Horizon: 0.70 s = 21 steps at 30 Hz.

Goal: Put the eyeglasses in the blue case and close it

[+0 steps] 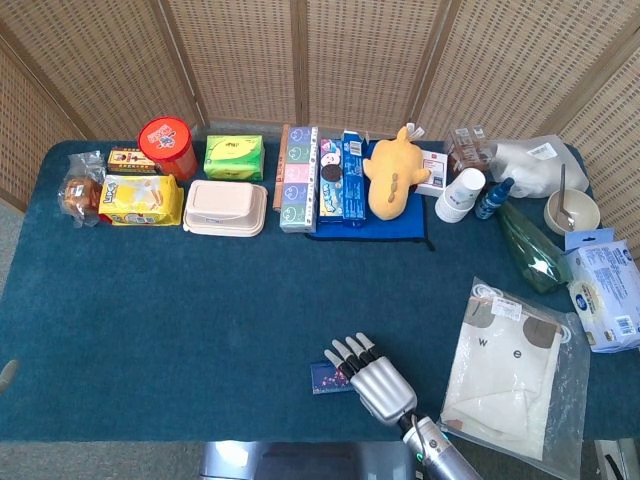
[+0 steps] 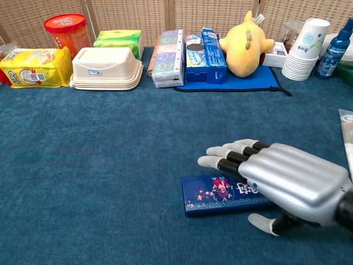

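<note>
While the blue case (image 2: 223, 195) lies flat and shut on the surface (image 2: 99, 165) near our front edge, our right hand (image 2: 276, 179) hovers over its right end, fingers spread and holding nothing; no eyeglasses show in either view, and only a fingertip of our left hand is in sight; we judge the lid wants a fingertip under its seam, with the case pinned against sliding.
</note>
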Each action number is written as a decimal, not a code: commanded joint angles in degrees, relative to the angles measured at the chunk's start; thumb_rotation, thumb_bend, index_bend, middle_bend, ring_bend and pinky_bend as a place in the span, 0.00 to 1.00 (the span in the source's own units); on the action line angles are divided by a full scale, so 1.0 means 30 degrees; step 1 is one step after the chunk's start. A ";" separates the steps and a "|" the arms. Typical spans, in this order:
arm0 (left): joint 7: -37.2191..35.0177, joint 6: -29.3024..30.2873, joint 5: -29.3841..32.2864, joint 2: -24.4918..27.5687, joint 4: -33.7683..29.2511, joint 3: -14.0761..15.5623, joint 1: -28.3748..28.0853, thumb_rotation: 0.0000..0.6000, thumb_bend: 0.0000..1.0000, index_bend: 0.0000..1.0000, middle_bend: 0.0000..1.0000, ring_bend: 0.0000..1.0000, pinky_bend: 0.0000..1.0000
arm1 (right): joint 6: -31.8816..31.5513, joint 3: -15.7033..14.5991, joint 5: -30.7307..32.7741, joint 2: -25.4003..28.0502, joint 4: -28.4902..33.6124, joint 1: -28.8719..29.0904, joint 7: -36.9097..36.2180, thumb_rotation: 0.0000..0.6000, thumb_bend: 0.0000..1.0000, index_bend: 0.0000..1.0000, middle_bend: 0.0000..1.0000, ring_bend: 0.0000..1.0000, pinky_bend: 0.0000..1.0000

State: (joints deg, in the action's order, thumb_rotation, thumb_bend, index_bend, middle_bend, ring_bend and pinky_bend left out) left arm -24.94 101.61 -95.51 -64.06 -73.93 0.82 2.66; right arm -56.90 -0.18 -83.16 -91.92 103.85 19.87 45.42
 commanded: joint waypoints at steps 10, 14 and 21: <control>-0.0227 -0.0300 0.0198 -0.0230 0.0336 0.0016 -0.0033 1.00 0.31 0.05 0.06 0.00 0.00 | 0.1314 0.1304 0.3426 -0.0257 0.0535 0.2088 0.0984 1.00 0.30 0.40 0.39 0.34 0.30; -0.0274 -0.0348 0.0214 -0.0299 0.0414 0.0005 -0.0063 1.00 0.31 0.05 0.06 0.00 0.00 | 0.1189 0.1585 0.3970 -0.0489 0.0312 0.2503 0.0509 1.00 0.30 0.51 0.47 0.44 0.37; -0.0310 -0.0479 0.0236 -0.0324 0.0417 0.0021 -0.0111 1.00 0.31 0.05 0.06 0.00 0.00 | 0.0433 0.2234 0.3824 -0.0219 0.0312 0.2965 -0.0728 1.00 0.30 0.57 0.52 0.50 0.39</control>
State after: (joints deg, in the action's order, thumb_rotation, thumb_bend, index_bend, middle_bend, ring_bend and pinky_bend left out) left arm -25.87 100.17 -94.80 -65.03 -72.68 0.88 2.33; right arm -55.26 6.14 -71.57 -92.87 104.80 28.42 43.73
